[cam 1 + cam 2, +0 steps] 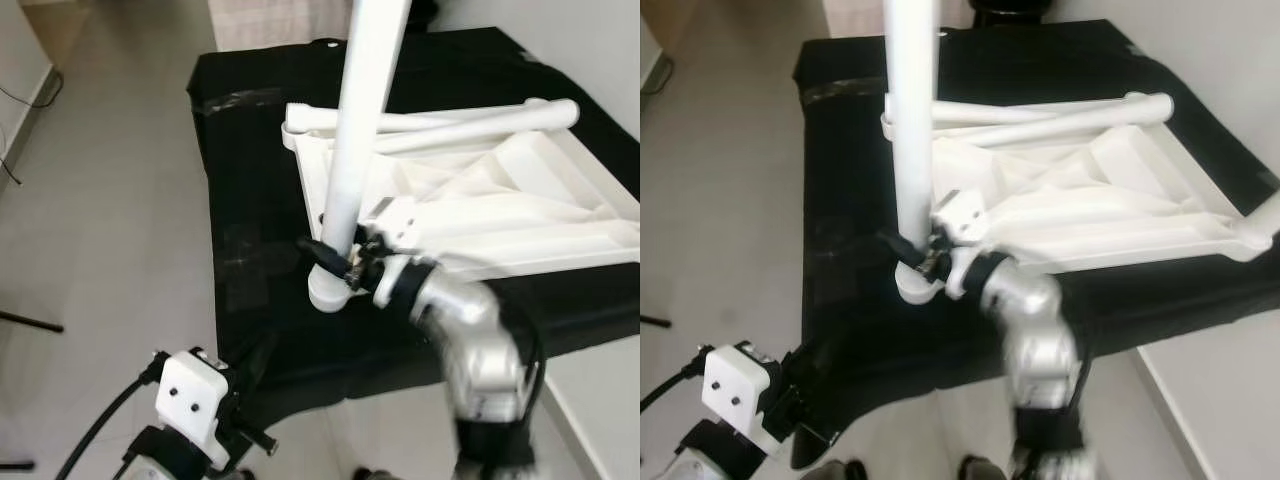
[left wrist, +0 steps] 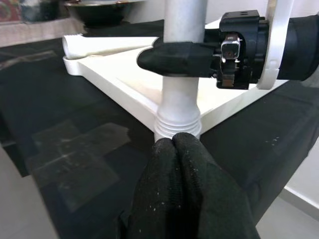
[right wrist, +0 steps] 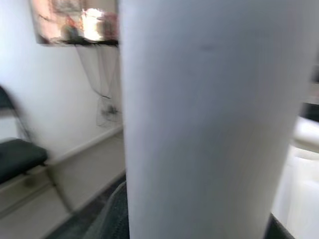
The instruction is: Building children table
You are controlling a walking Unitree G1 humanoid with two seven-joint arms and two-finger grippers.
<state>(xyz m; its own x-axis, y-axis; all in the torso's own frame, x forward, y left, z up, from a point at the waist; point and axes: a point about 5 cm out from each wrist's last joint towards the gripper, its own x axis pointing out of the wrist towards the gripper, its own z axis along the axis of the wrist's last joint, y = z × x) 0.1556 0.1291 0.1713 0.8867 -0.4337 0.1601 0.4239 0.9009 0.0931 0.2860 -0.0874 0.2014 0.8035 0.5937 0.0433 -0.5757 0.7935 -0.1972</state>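
My right gripper (image 1: 335,262) is clamped on the upright white leg (image 1: 355,150), at the near corner of the upturned tabletop (image 1: 520,215) on the black-draped table (image 1: 250,200). Left gripper (image 2: 174,149) fingers together, just beside the leg's base.

white leg (image 1: 358,140) upright at tabletop (image 1: 520,215) corner | tabletop inverted (ribbed underside up) | 2 legs (image 1: 470,125) seemingly loose atop

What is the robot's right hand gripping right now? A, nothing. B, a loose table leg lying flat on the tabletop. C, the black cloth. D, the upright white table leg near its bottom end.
D: the right hand is clamped around the upright white table leg just above its threaded base at the corner of the upturned tabletop.
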